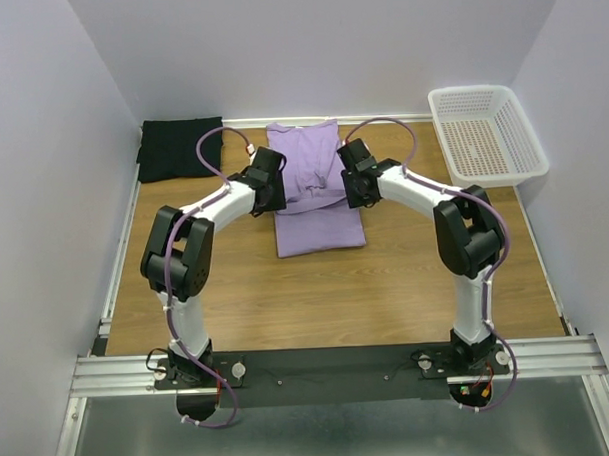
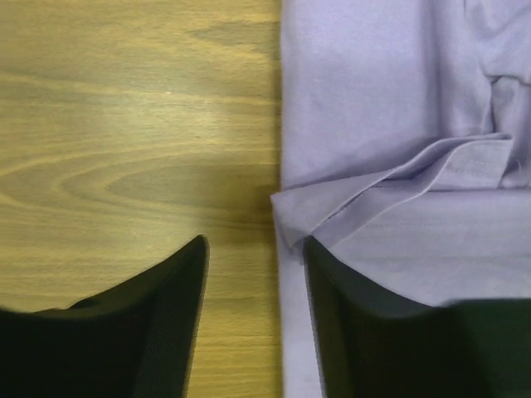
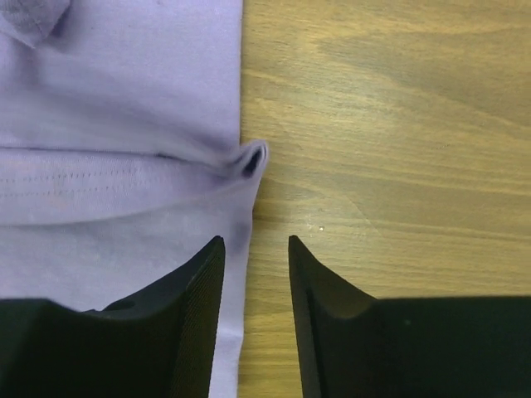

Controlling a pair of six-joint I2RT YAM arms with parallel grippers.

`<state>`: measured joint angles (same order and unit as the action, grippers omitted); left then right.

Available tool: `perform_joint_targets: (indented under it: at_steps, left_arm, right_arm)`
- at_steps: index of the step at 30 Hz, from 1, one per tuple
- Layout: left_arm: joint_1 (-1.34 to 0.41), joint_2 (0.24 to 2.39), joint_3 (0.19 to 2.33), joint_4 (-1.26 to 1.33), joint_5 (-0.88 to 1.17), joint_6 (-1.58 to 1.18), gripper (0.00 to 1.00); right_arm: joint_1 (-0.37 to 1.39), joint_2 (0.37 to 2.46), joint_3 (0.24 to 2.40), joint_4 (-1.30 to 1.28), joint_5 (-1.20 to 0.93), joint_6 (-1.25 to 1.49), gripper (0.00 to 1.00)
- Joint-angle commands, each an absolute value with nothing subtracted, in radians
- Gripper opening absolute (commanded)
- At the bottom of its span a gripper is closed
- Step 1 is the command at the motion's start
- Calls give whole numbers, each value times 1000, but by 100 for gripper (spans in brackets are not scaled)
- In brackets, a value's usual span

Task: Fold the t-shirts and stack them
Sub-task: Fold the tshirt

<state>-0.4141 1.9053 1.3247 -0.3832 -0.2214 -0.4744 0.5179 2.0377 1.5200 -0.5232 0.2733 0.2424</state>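
The lavender t-shirt lies partly folded on the wooden table, with a folded-over flap across its middle. My left gripper hovers at its left edge, my right gripper at its right edge. In the left wrist view the left gripper stands open astride the lavender shirt's edge, the flap's corner just ahead of one finger. My right gripper is open astride the lavender shirt's right edge, holding nothing. The black t-shirt lies folded at the back left.
A white perforated basket stands at the back right corner. White walls close in the table on the left, back and right. Bare wood lies between the lavender shirt and the arm bases.
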Motion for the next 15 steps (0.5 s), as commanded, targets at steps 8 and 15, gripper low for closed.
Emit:
perform_joint_targets:
  at_steps: [8,15]
  left_arm:
    - [-498,1646,1188,-356,-229,-609,74]
    - [-561,1562,1000,-276,-132,-715,49]
  right_arm:
    - [584,1931,1490,-442,154,45,60]
    - [603,1950,1473,-379,-72,35,47]
